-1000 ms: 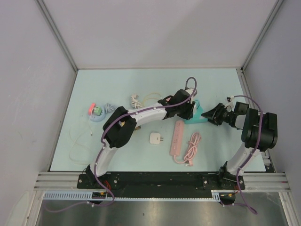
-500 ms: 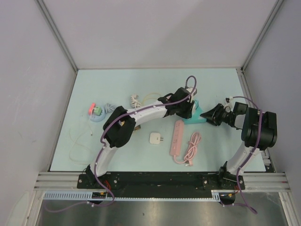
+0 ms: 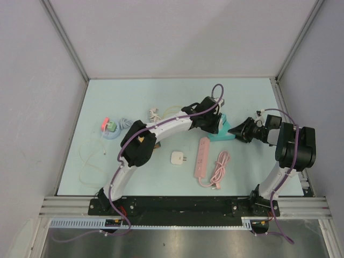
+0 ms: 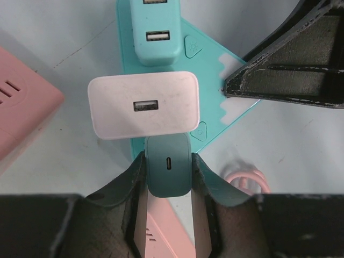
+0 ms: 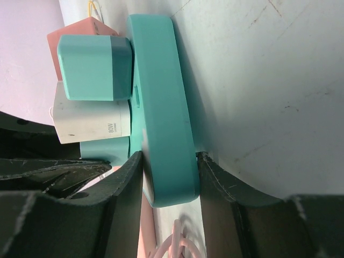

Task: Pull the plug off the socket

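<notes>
Between left claw's (image 4: 168,159) jaws — teal plug (image 4: 168,180)

Smooth matt teal plastic on the socket block (image 5: 166,107). The plug (image 4: 168,172), at 6 o'clock of the charger (image 4: 144,105), is darker teal plastic, smooth. The charger is white plastic, smudged. Left fingers (image 4: 121,196) and right fingers (image 5: 121,209) are dark, worn, scratched. The counter (image 5: 269,80) is pale, matt, finely scratched. The pink power strip (image 4: 21,107) is smooth plastic.

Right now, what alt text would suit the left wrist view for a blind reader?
The left gripper is shut on a dark teal plug in the teal socket strip, beside a white charger. The right gripper grips the strip's edge.
</notes>
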